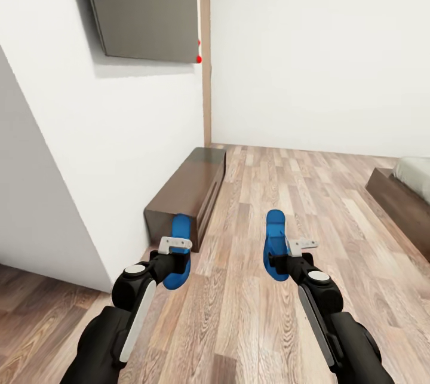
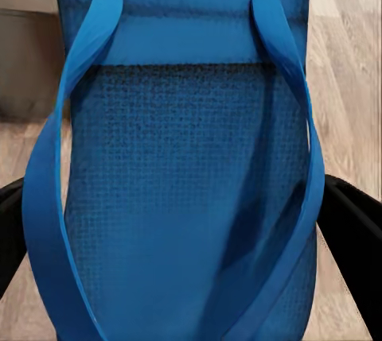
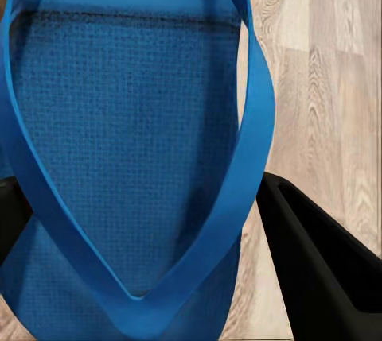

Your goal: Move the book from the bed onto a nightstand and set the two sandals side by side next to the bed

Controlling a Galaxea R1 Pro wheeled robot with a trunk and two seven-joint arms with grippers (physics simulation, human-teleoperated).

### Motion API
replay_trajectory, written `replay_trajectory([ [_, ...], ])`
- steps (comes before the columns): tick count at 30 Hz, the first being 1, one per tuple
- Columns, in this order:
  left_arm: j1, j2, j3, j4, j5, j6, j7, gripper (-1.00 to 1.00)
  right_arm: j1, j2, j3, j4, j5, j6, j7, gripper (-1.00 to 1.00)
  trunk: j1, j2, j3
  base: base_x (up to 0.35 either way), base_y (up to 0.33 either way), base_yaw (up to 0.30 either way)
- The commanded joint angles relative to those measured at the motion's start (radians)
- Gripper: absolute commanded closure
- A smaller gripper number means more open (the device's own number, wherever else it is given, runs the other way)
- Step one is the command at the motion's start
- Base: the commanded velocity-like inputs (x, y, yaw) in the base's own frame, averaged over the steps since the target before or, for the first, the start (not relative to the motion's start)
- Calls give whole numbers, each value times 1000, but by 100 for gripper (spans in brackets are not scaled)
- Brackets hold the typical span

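I hold one bright blue sandal in each gripper, carried above the wood floor. In the head view my left gripper [image 1: 174, 263] is shut on the left sandal [image 1: 179, 232], and my right gripper [image 1: 279, 261] is shut on the right sandal [image 1: 275, 234]. In the left wrist view the sandal [image 2: 183, 182] lies strap side up between the black fingers [image 2: 354, 238]. The right wrist view shows the other sandal [image 3: 119, 158] beside a black finger [image 3: 318, 261]. A corner of the bed [image 1: 399, 196], with its grey mattress, shows at the far right. The book and the nightstand are out of view.
A long low dark bench [image 1: 188, 190] stands against the white wall on the left, under a wall-mounted flat screen [image 1: 143, 5]. A white wall corner [image 1: 65, 193] juts out close on my left. Wood-plank floor [image 1: 298, 181] stretches ahead to the far wall.
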Motion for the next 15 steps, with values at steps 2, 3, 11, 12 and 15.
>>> replay_trajectory([
  [2, 0, 0, 0, -1, 4, 5, 2, 100, -1, -1, 3, -1, 0, 6, -5, 100, -8, 14, 7, 0, 0, -274],
  [3, 0, 0, 0, -1, 4, 5, 2, 100, -1, -1, 3, -1, 0, 6, -5, 100, -12, 21, 11, 0, 0, -273],
  [11, 0, 0, 0, -1, 4, 5, 2, 100, -1, -1, 3, -1, 0, 6, -5, 100, -42, 77, 43, 0, 0, -273],
  [12, -1, 0, 0, -1, 4, 5, 2, 100, -1, -1, 3, -1, 0, 6, -5, 100, -46, 84, 48, 0, 0, -273],
  [15, -1, 0, 0, -1, 4, 5, 2, 100, 0, -1, 3, -1, 0, 6, -5, 100, -58, 105, 60, 0, 0, -273],
])
